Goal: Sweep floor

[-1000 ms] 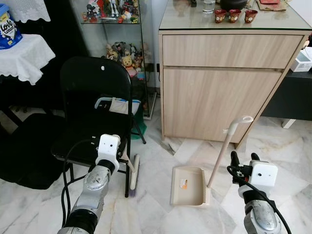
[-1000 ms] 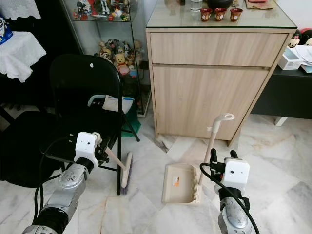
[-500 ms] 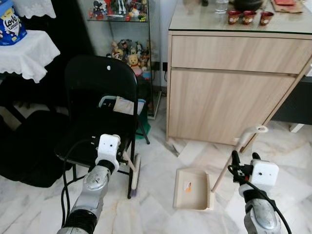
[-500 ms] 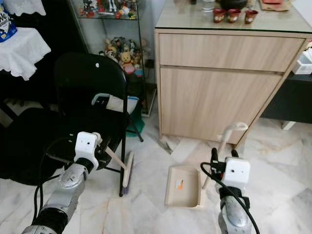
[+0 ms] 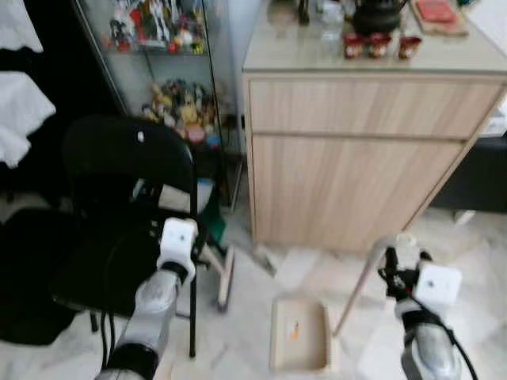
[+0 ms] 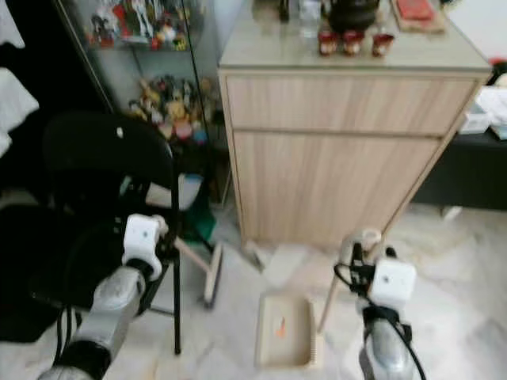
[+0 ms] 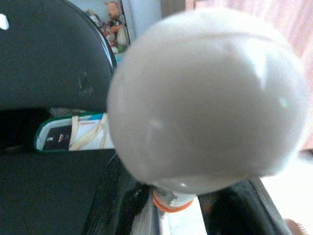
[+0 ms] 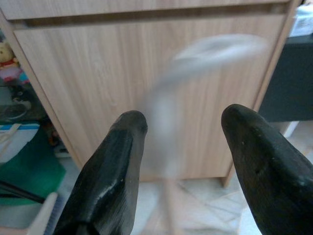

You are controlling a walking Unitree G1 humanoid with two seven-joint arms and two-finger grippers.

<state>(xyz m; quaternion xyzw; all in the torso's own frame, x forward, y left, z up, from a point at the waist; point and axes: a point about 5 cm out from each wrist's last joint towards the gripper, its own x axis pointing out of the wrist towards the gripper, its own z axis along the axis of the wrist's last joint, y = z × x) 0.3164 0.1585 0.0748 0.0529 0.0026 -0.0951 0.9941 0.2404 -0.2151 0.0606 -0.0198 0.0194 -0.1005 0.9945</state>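
The floor is pale marble with grey veins. A light wooden cabinet stands at the back; on its glass top there are three small red cups and a dark teapot. To the left of the cabinet is a glass shelf with small toys, and in front of the shelf stands a black folding chair. The head views are a little blurred.

The broom is small, with a pale stick and a flat brush head. Its brush rests on the floor just beside the chair leg, and the stick rises at a slant toward the left gripper, so the long axis goes from low right to high left. In the left wrist view the round white end of the stick sits between the two black fingers, which are closed on the broom.

The beige dustpan lies flat on the floor between the two arms, and its long pale handle leans up to the right. The right gripper is at the top of this handle. In the right wrist view its fingers stand wide apart with the blurred handle between them, not touching.
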